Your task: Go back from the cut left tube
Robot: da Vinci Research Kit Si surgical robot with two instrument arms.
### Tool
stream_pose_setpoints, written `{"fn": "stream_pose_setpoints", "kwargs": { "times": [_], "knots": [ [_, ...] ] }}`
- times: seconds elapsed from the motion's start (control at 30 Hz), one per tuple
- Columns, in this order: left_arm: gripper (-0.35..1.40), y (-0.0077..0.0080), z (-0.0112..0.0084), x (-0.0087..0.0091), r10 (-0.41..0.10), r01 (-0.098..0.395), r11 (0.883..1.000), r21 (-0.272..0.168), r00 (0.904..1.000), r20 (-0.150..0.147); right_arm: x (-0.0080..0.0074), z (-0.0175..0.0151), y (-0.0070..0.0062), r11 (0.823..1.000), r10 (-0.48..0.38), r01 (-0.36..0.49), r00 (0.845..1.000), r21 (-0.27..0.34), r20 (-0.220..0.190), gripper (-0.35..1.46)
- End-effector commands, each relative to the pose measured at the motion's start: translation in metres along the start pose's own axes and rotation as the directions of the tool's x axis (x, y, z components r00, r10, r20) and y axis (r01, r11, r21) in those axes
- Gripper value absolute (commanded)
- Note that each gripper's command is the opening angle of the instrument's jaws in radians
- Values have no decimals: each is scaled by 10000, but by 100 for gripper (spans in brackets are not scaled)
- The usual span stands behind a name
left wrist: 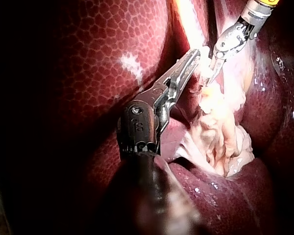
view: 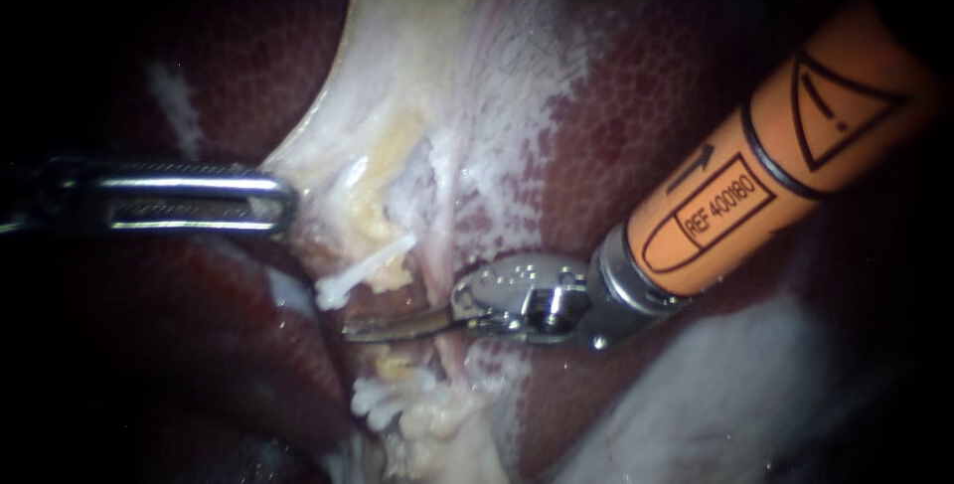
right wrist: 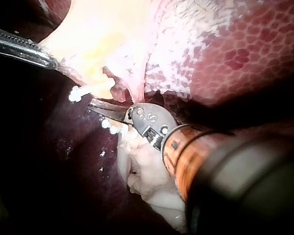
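My right instrument (view: 353, 329), on an orange shaft from the upper right, ends in slim blades that lie together and point left. They sit in the gap between two pale cut ends. One is closed by a white plastic clip just above them. The other, below, is closed by white plastic clips. My left instrument (view: 283, 204) comes in level from the left, its slotted jaws closed on the edge of the pale tissue sheet (view: 417, 96). From the right wrist, the blades (right wrist: 93, 104) lie just under the white clip (right wrist: 90, 89).
Dark red liver (view: 646, 116) surrounds the pale sheet on both sides. A pale glossy fold (view: 735, 395) lies under the orange shaft. In the left wrist view, lumpy pale tissue (left wrist: 220, 132) bulges beside my left instrument's jaws (left wrist: 195, 55).
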Motion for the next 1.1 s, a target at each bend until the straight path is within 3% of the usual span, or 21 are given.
{"fn": "stream_pose_setpoints", "kwargs": {
  "times": [0.03,0.3,0.33,0.47,0.67,0.93,1.1],
  "knots": [
    [-35,0,0,1,-3,3,10000,2,10000,-3,0,-1,0,10000,-4,3,10000,7,5,-35],
    [-35,0,0,1,-3,3,10000,2,10000,-3,-2,-4,-2,10000,-16,16,10000,38,16,-35],
    [-35,0,0,1,-3,3,10000,2,10000,-3,-2,-5,-2,10000,-18,18,10000,41,17,-18],
    [-35,0,0,1,-3,3,10000,3,10000,-3,-3,-6,-3,10000,-19,19,10000,46,19,12],
    [-35,0,0,1,-3,3,10000,3,10000,-3,-3,-6,-3,10000,35,-34,10000,67,-68,36],
    [-35,1,0,1,-2,2,10000,3,10000,-3,0,-7,-3,9996,-250,254,9993,114,-276,49],
    [-35,1,1,1,-1,1,10000,2,10000,-3,2,-8,-5,9993,-361,364,9990,124,-278,46]
  ]
}}
